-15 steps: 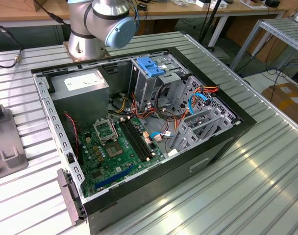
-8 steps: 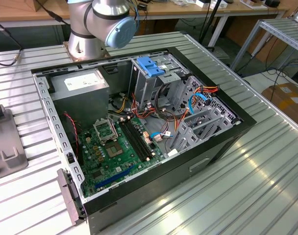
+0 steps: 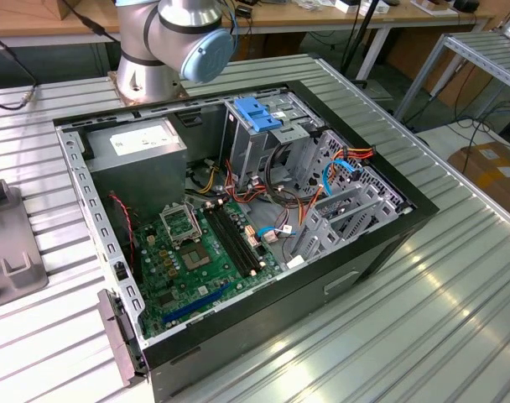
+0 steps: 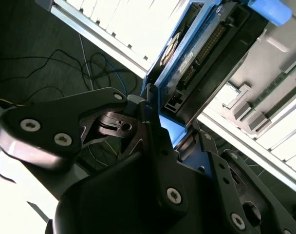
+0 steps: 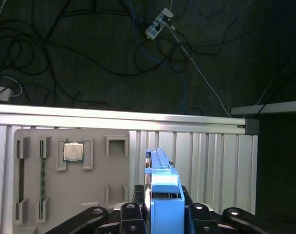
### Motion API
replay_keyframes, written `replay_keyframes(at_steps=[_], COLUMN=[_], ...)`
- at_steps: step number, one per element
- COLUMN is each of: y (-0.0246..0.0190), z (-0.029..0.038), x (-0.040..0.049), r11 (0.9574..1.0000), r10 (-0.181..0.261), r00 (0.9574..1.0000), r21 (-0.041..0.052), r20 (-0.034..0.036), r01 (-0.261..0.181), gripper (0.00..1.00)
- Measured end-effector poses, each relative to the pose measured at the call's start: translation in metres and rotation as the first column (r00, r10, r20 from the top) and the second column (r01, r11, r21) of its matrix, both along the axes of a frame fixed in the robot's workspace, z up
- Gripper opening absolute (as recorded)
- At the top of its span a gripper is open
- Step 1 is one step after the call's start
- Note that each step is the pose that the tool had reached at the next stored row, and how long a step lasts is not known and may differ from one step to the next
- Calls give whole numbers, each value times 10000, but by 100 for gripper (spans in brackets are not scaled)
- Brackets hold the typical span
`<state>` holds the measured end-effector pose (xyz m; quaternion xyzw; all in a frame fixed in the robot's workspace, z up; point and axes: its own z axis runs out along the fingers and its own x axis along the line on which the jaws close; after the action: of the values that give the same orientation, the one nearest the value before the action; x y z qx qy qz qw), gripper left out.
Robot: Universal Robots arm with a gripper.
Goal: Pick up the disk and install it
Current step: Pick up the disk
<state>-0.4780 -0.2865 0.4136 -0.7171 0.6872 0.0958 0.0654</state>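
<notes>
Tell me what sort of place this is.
Most likely a robotics lab or workshop. An opened desktop computer case lies on a ribbed metal table, a robot arm is mounted beside it, and loose cables trail over the dark floor. The gripper is shut on the disk.

Ribbed metal table (image 3: 456, 277) bears open computer case (image 3: 356, 273) and grey tray (image 3: 7, 243).

Case (image 3: 73, 168): top wide open, clear drop onto the motherboard (image 3: 192, 260).
Drive cage (image 3: 268, 147): blue bracket (image 3: 257, 113) capping it, orange and blue cables (image 3: 332, 170) crowding alongside.
Power supply (image 3: 137, 155): blocks the corner near the arm base (image 3: 146, 80).
Gripper (image 5: 165, 214): clamped on the disk (image 5: 165, 192), grey tray (image 5: 36, 195) with raised slots just beside, open floor (image 5: 89, 58) past the table rail (image 5: 119, 118).
</notes>
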Motion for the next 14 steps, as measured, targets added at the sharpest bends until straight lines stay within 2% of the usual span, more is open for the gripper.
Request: replay_keyframes(at_steps=[2,14], y=[0,0], z=[32,160], x=[0,0], r11=[10000,9990], r10=[0,0], r00=[10000,10000], r21=[87,438], r20=[-1,-2], r01=[0,0], gripper=[37,37])
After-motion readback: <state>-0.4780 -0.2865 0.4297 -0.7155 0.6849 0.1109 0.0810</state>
